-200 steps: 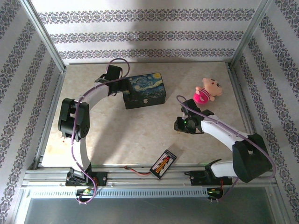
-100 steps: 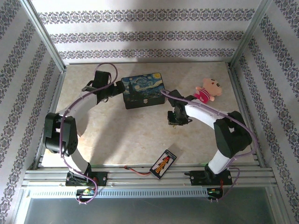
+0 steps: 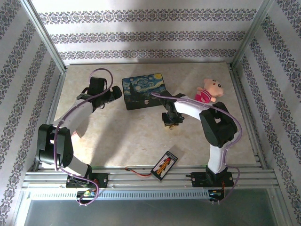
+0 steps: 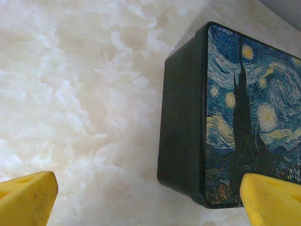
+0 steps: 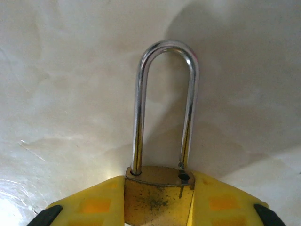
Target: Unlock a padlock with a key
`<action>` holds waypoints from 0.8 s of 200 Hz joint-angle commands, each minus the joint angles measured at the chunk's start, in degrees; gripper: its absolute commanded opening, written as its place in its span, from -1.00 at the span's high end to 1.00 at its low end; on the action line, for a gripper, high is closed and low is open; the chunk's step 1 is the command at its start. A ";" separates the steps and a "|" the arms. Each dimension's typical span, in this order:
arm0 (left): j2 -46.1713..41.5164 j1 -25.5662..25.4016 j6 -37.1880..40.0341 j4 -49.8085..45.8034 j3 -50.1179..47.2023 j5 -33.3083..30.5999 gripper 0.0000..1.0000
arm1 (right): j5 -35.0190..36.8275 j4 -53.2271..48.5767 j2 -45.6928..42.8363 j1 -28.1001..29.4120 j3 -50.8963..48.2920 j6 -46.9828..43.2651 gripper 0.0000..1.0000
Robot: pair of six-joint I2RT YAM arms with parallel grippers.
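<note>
Painted box (image 3: 143,92), plush doll (image 3: 208,92), black strip (image 3: 163,165)

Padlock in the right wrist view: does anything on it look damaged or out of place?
The right gripper holds the padlock by its brass body. One shackle leg appears to stop beside a dark hole rather than inside it, so it may be unlatched. Dark specks mark the brass.

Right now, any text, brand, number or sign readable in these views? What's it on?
No legible text anywhere.
The padlock: brass body with dark specks, no brand or number to be read.
The painted box: starry night picture, no words.
The black strip: coloured marks, too small to read.
The doll: no label to be made out.
</note>
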 commanded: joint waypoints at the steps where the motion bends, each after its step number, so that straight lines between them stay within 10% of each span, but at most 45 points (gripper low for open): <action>1: -0.89 1.00 -1.03 1.94 -1.04 -0.50 -0.99 | 0.54 -0.32 1.93 1.31 1.09 -0.04 0.80; 99: -3.83 1.82 -0.60 0.81 -1.80 -1.23 -0.99 | 0.62 -0.17 -4.83 3.05 -0.16 4.43 -0.03; 160: -12.62 3.72 0.71 -0.78 -5.32 -5.18 -0.99 | 8.91 -2.96 -19.64 2.32 -3.92 5.70 -0.14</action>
